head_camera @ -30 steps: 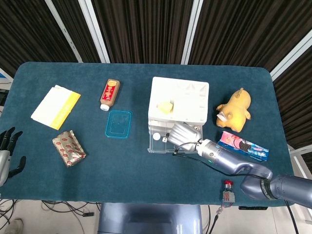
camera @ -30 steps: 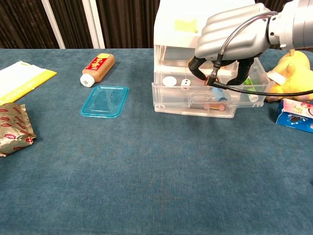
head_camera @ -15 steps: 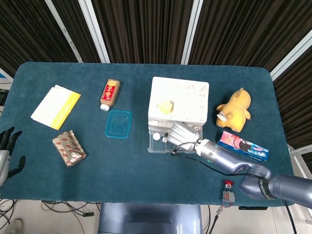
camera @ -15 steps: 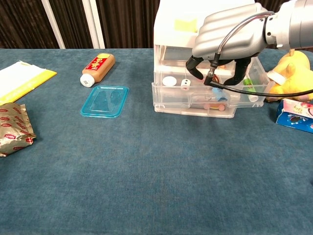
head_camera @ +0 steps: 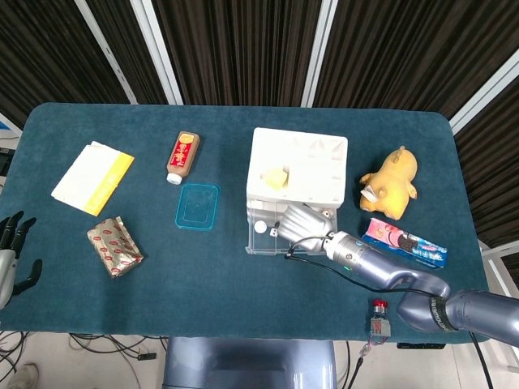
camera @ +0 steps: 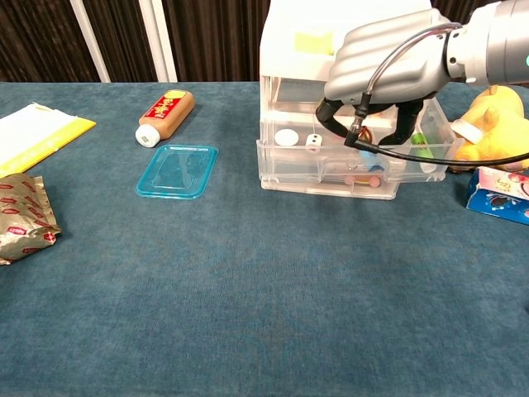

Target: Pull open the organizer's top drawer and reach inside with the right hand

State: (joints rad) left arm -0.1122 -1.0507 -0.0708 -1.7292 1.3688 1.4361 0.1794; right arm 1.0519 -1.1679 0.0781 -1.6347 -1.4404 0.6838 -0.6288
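Still where it was a second ago, the right hand [camera: 382, 70] hangs over the white translucent plastic drawer organizer [head_camera: 297, 166], fingers [camera: 331, 116] curled down at its pulled-out top drawer [camera: 347, 141]; whether they grip anything I cannot tell. Open teal counter [camera: 248, 289] lies in front. Just right sit a yellow plush toy [head_camera: 391, 182] and blue cookie packet [head_camera: 404, 243]; left lie a clear blue lid [head_camera: 198, 206] and brown sauce bottle [head_camera: 182, 156]. Only the head view shows the left hand [head_camera: 11, 253], fingers apart, empty, at the counter's near-left edge.
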